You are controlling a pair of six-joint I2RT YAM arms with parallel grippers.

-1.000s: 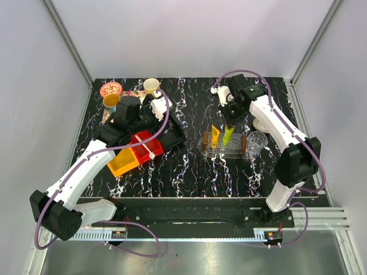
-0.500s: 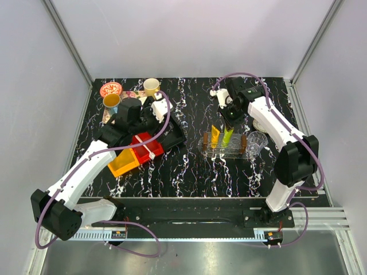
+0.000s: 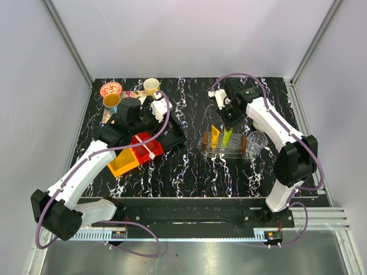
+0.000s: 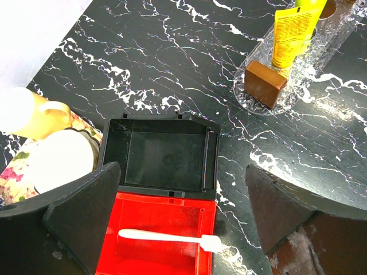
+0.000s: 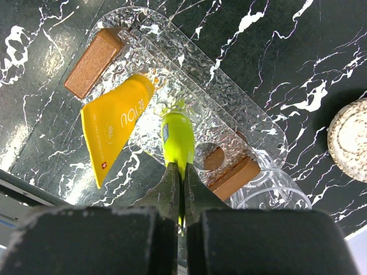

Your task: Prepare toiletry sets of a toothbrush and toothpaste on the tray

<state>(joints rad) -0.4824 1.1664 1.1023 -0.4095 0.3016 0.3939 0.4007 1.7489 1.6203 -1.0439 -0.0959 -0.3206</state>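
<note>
My right gripper (image 3: 229,116) (image 5: 176,167) is shut on the flat end of the lime green toothpaste tube (image 3: 227,136) (image 5: 177,137). The tube stands in the middle hole of the clear rack (image 3: 225,146). The orange-yellow tube (image 3: 215,136) (image 5: 114,126) stands in the hole beside it. A clear oval rim, apparently the tray (image 4: 245,87) (image 5: 258,117), shows around the rack's brown ends. The white toothbrush (image 4: 166,236) (image 3: 150,148) lies in the red bin (image 4: 149,215), its head over the rim. My left gripper (image 4: 182,169) (image 3: 150,129) is open and empty above the bin.
A black bin (image 4: 163,154) adjoins the red one, with an orange bin (image 3: 122,163) on the other side. A floral tray with cups (image 3: 122,95) sits back left. A clear glass (image 3: 256,142) stands right of the rack, beside a pale patterned dish (image 5: 350,137).
My right gripper has barely moved, still shut on the green tube. The left arm has not moved.
</note>
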